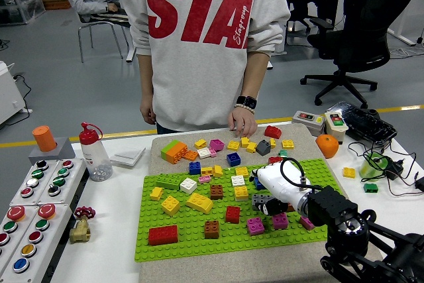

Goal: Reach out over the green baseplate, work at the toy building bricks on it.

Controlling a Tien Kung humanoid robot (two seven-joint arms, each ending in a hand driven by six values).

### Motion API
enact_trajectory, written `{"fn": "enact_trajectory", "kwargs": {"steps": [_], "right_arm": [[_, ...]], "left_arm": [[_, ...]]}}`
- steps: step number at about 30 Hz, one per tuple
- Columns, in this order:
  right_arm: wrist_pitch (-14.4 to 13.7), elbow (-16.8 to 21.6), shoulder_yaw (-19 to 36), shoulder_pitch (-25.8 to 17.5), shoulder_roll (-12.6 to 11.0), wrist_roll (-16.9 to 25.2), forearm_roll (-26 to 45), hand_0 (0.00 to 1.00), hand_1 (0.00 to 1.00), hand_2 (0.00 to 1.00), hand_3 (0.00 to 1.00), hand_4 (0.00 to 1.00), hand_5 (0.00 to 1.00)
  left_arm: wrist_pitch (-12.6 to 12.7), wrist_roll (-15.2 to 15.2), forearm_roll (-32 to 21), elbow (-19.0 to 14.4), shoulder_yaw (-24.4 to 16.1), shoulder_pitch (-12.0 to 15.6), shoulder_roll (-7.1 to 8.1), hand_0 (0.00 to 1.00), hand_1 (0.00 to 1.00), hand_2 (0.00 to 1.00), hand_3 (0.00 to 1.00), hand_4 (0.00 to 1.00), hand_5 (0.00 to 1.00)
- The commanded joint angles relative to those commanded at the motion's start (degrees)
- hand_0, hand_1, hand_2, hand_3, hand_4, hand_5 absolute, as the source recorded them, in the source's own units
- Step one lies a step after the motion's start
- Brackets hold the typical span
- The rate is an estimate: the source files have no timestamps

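While right hand [278,187] sits over the bricks, scene reads as below, all places given rel. to green baseplate [192,233].

Baseplate: flat on a tan mat [305,134] on the white worktop [112,243]; long axis runs left-right across the view, near long edge toward robot.
Right hand: white shell, black arm coming in from lower right; rests on baseplate's right-centre part. Fingers: curled down onto a grey brick [260,200]; can't tell if they actually grip it.
Left hand: not seen.
Bricks on plate: red 2-row brick [163,234] near front-left corner; brown [211,229] and red [232,214] mid-front; yellow ones [199,202] left of centre; magenta pair [267,223] just in front of the hand.
Loose bricks: beyond plate's far edge, on mat – orange/green block [173,151], blue [232,159], red [272,132], several yellow.
Person: standing at far side beyond the plate, grey sweatshirt w/ red print; one hand [244,120] w/ watch down at the loose bricks behind plate's far edge.
Left of plate: clear bottle w/ red cap [93,152], brass valve [81,225], button panel [33,197], orange cylinder [45,138].
Right of plate: orange fruit [326,145], switch boxes [323,122], keyboard [363,122], cables.
Room: grey floor, yellow floor line, desks, black office chair [358,31].
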Motion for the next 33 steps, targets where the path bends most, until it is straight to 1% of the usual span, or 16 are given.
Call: {"fn": "enact_trajectory", "kwargs": {"steps": [4,5,14,16,17,22,23,28,29,33], "right_arm": [[0.16,-0.76,-0.52,-0.06,0.32,-0.25,0.0,0.697,0.694,0.669,0.718,0.748,0.324],[0.2,-0.89,-0.67,-0.06,0.38,-0.32,0.0,0.719,0.696,0.673,0.718,0.748,0.329],[-0.01,-2.29,-1.98,0.18,0.99,-0.53,0.0,0.709,0.696,0.673,0.716,0.743,0.336],[-0.25,-2.64,-2.2,0.22,1.09,-0.56,0.0,0.709,0.696,0.673,0.716,0.743,0.336],[-0.42,-2.85,-2.32,0.24,1.13,-0.59,0.0,0.675,0.692,0.669,0.709,0.729,0.336],[-1.33,-3.92,-2.7,0.31,1.26,-0.68,0.0,0.675,0.692,0.669,0.709,0.729,0.336],[-1.5,-4.11,-2.74,0.32,1.28,-0.68,0.0,0.664,0.685,0.664,0.699,0.708,0.347],[-2.55,-5.14,-3.07,0.51,1.42,-0.77,0.0,0.664,0.685,0.664,0.699,0.708,0.347],[-2.66,-5.28,-3.1,0.55,1.45,-0.78,0.0,0.643,0.676,0.657,0.686,0.68,0.362],[-3.06,-5.9,-3.19,0.68,1.63,-0.83,0.0,0.643,0.676,0.657,0.686,0.68,0.362]], "left_arm": [[0.03,0.03,0.02,0.0,0.04,-0.01,-0.01,0.671,0.619,0.613,0.49,0.404,0.998],[0.04,0.05,0.05,0.0,0.04,-0.02,-0.01,0.669,0.619,0.613,0.489,0.403,0.998],[0.06,0.16,0.19,0.02,0.05,-0.02,-0.06,0.668,0.619,0.614,0.489,0.399,0.998],[0.07,0.18,0.21,0.02,0.05,-0.03,-0.07,0.668,0.619,0.614,0.489,0.399,0.998],[0.07,0.17,0.21,0.03,0.06,-0.05,-0.07,0.667,0.618,0.615,0.487,0.392,0.998],[0.07,0.17,0.3,0.04,0.03,-0.12,-0.08,0.667,0.618,0.615,0.487,0.392,0.998],[0.07,0.18,0.31,0.04,0.02,-0.12,-0.08,0.666,0.619,0.615,0.486,0.386,0.998],[0.01,0.28,0.48,0.02,-0.02,-0.13,-0.11,0.666,0.619,0.615,0.486,0.386,0.998],[0.0,0.3,0.51,0.01,-0.03,-0.13,-0.11,0.665,0.619,0.615,0.486,0.381,0.998],[-0.02,0.37,0.6,0.0,-0.06,-0.1,-0.12,0.665,0.619,0.615,0.486,0.381,0.998]]}}
